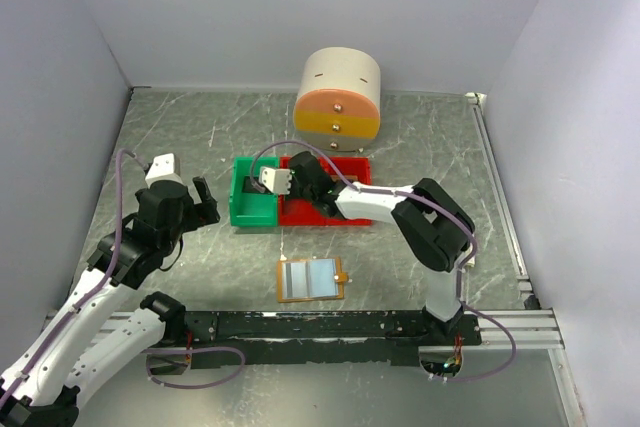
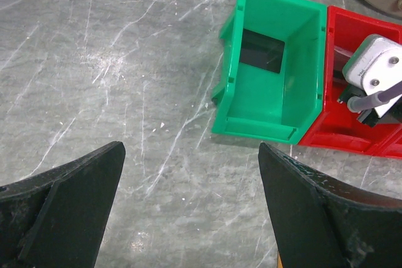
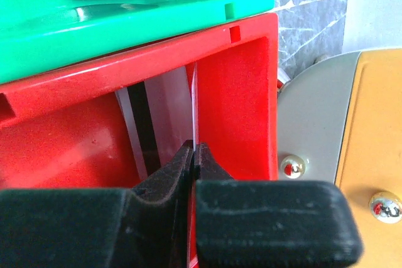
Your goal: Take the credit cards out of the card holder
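The card holder (image 1: 312,279) lies open on the table in front of the arms, its pale blue pockets up inside an orange rim. My right gripper (image 3: 195,152) is inside the red bin (image 3: 245,92), shut on a thin credit card (image 3: 164,108) that stands on edge. In the top view the right gripper (image 1: 305,177) sits low over the red bin (image 1: 350,215). My left gripper (image 2: 191,211) hangs open over bare table left of the green bin (image 2: 264,105), with nothing between its fingers. The top view shows the left gripper (image 1: 200,202) there too.
The green bin (image 1: 252,209) touches the red bin's left side, and a dark flat rectangle (image 2: 262,51) lies on its floor. A round cream and orange drawer unit (image 1: 340,97) stands behind the bins. White walls close in the table on three sides.
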`<state>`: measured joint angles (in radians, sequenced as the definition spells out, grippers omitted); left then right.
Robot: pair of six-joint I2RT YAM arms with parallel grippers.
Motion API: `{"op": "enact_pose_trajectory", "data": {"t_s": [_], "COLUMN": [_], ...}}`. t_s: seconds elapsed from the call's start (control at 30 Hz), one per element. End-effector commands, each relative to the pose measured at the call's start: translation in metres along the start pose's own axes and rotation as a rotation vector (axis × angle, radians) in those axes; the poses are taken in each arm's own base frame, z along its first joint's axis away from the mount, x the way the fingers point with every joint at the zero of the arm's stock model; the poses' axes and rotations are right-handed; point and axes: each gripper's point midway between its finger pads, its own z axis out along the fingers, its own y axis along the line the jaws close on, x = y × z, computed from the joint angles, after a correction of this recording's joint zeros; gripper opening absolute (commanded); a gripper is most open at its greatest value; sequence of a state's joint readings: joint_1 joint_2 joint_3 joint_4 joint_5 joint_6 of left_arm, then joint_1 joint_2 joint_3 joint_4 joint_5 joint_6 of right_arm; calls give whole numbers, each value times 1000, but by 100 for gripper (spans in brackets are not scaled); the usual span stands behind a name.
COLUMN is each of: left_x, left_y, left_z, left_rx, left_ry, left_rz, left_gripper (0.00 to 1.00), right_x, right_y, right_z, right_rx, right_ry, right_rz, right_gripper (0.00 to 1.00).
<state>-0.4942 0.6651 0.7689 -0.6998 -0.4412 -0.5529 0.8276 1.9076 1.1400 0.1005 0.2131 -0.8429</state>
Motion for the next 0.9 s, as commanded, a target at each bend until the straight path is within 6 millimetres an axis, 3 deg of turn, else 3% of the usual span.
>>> {"op": "enact_pose_trajectory", "data": {"t_s": [0.0,0.1,0.53,0.77,0.87], "left_x": [-1,-2,0,0,-1], "left_y": [5,5,3,2,3], "left_z": [2,2,3,3,3], "left_rx": [-21,-23,-11,-6,-12], "left_ry": [-12,-12,-6,-4,-7], "left_rz": [12,12,20,21,18], "left_gripper": [100,100,100,100,99], "right_x": [-4,-2,13,18,16], "right_y": [-13,-4,18,22,18], "right_z": [10,15,14,11,9], "right_rx": [30,2,-64,-86,-78], "right_ry": [-32,-37,-5,6,7], "right_rz": [-36,-57,-49,-43,-28], "right_gripper": [0,0,28,47,49]}}
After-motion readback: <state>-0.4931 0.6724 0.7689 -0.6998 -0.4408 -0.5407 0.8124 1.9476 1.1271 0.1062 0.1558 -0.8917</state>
